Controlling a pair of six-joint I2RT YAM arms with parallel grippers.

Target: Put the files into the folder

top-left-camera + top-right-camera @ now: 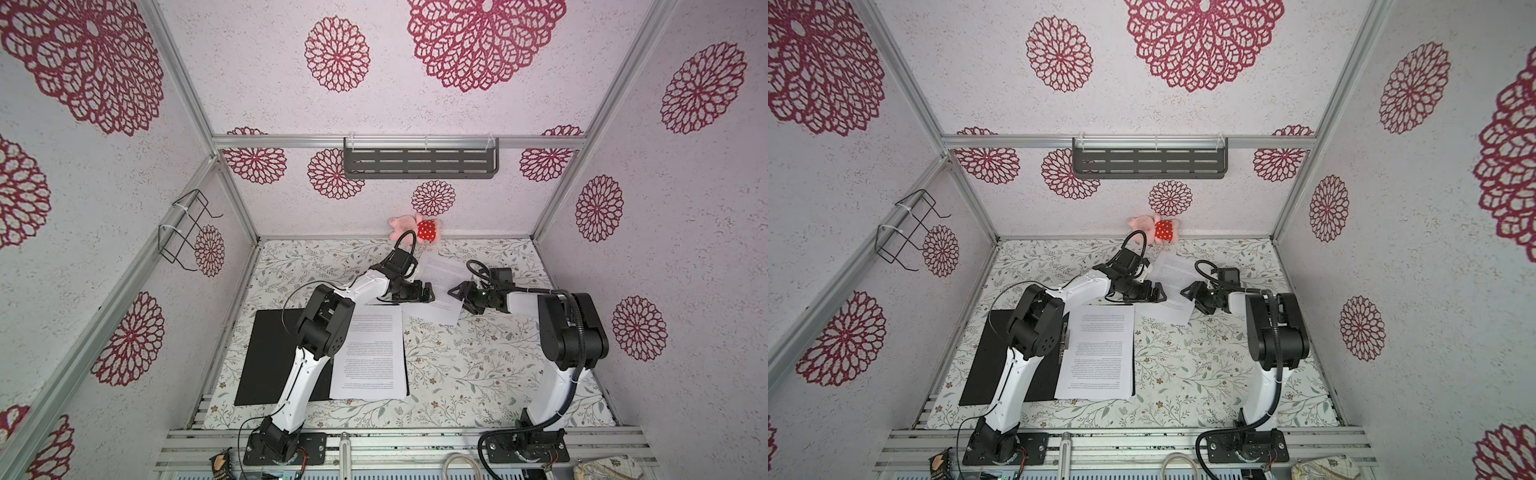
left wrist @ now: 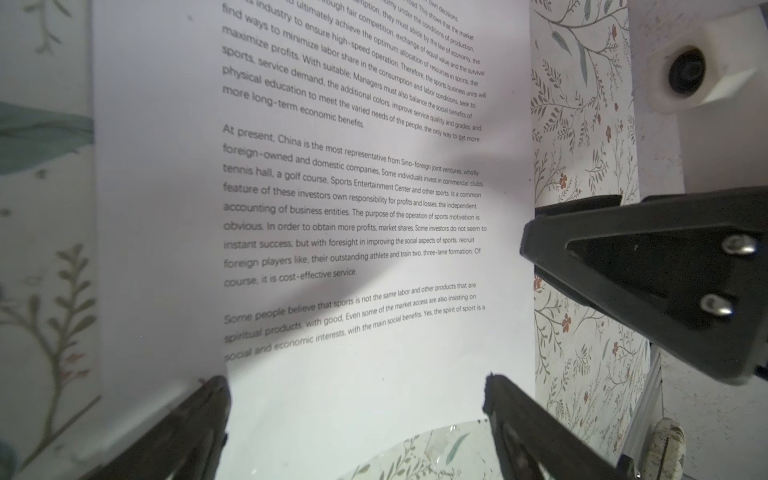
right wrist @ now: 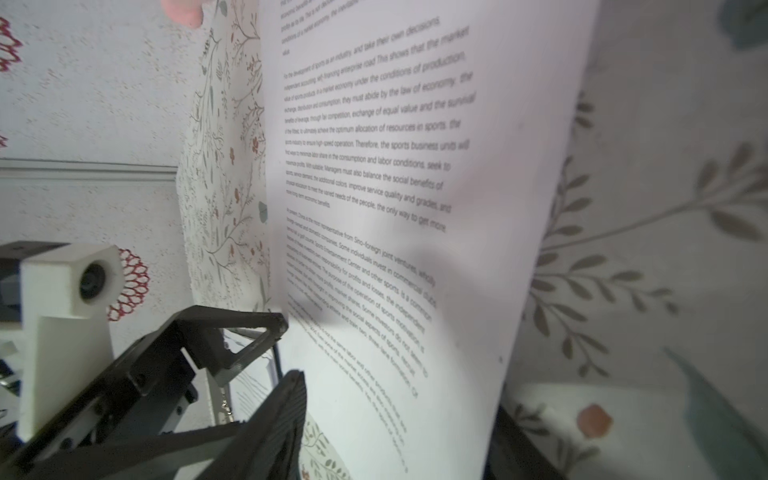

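Table covered in a leaf-print cloth (image 1: 478,365). The folder (image 1: 270,357) lies open and flat at the front left, black inside facing up; in both top views the left arm crosses over it.

The files (image 1: 370,353) sit as a squared stack on the folder's right half (image 1: 1100,349), printed side up. Their right edge reaches the folder's right edge.

One loose sheet (image 1: 440,274) lies apart from the stack, farther back near the middle of the table and turned at an angle. It shows in both top views (image 1: 1173,274). A pink plush toy (image 1: 409,228) lies against the back wall just beyond it.

The left gripper (image 1: 428,294) is at the loose sheet's left side. Its wrist view (image 2: 357,382) shows the fingers (image 2: 199,415) spread wide with printed paper between them and nothing pinched.

The right gripper (image 1: 457,300) faces it from the sheet's right side, the two grippers close together. In the right wrist view (image 3: 401,395) we see its fingers (image 3: 282,407) partway apart, the sheet (image 3: 415,208) running between them. They are not pressed together on the paper.

In both wrist views the sheet's edge by the grippers looks bowed, with cloth showing beneath it (image 2: 332,208).
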